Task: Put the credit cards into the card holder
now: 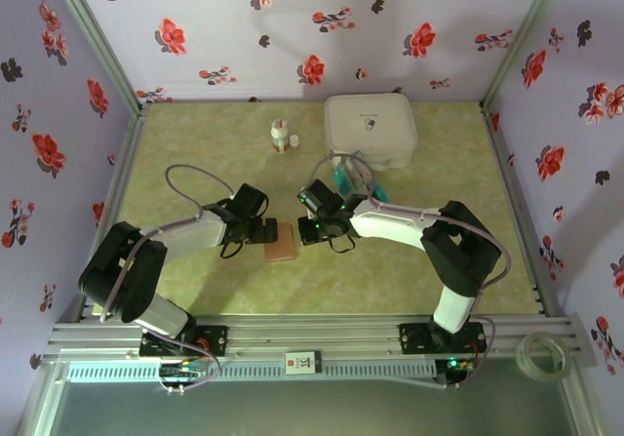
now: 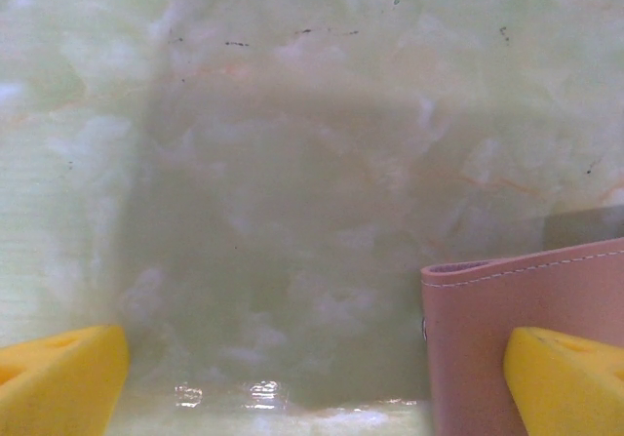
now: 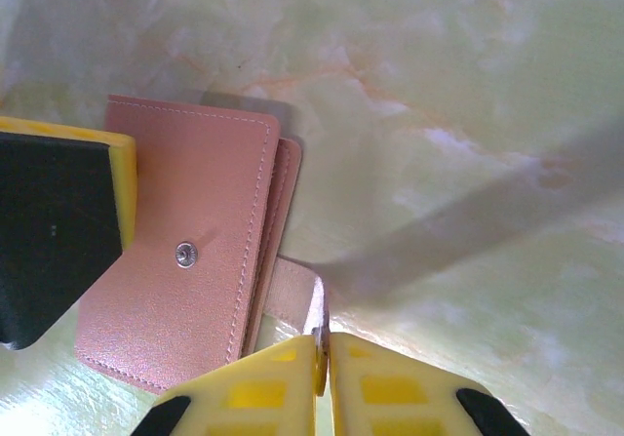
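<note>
Tan, soft and light, the card holder (image 3: 195,251) lies on the worktop (image 1: 195,143) well in front of the white box (image 1: 370,129); the right claw (image 3: 322,363) pinches its floppy snap strap (image 3: 292,295), probably the best handle, while the left claw (image 2: 312,343) gapes wide.

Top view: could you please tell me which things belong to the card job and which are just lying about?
For the job:
- card holder
- teal cards

Lying about:
- white box
- small bottles
- clear roll, on the frame at the near right corner
</note>
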